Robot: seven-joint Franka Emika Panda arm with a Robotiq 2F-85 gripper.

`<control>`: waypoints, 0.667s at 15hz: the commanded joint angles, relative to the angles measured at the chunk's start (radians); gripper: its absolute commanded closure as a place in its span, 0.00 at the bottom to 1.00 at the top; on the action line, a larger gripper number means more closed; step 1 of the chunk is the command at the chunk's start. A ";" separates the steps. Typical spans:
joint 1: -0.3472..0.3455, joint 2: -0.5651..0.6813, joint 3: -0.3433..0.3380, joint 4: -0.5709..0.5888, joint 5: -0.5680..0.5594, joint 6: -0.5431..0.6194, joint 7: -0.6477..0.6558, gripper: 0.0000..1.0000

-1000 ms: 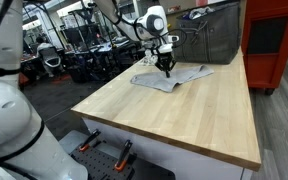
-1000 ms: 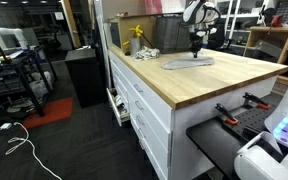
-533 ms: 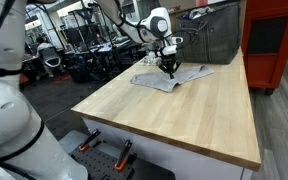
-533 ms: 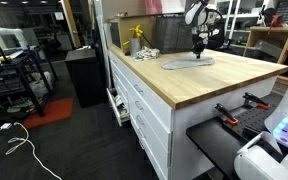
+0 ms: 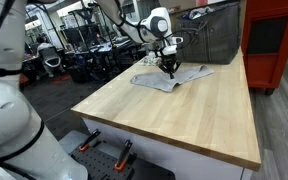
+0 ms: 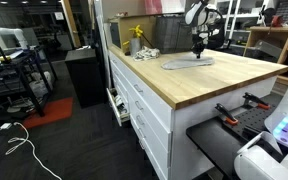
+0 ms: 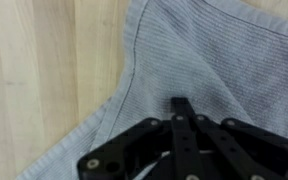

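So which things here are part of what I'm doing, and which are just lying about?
In hand: grey cloth; pincer, shut, tips at the cloth; wooden tabletop under it.
Lying about: yellow object; grey bin; red cabinet.

Robotics lab or workshop: butcher-block workbench (image 5: pixel 184 115) with drawers (image 6: pixel 144 108), red tool cabinet (image 5: pixel 274 40), equipment racks (image 5: pixel 79 35) behind (cables (image 6: pixel 19 140) on floor).

No legible writing, label, brand, number or sign anywhere. Nothing printed or stitched on the grey cloth (image 7: pixel 214 60). Only bare grain on the wooden tabletop (image 5: pixel 184 120) under the cloth. Plain, unmarked faces on the red cabinet (image 5: pixel 274 40) beyond the cloth and on the white drawers (image 6: pixel 149 110) below it. Background clutter behind the cloth too small and blurred to read.
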 commanded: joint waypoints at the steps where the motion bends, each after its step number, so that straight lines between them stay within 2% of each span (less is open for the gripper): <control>1: -0.002 0.011 0.009 0.010 -0.005 -0.005 0.015 1.00; 6: 0.009 0.089 0.015 0.068 0.000 -0.003 0.064 1.00; 10: 0.025 0.149 -0.015 0.110 -0.031 -0.030 0.142 1.00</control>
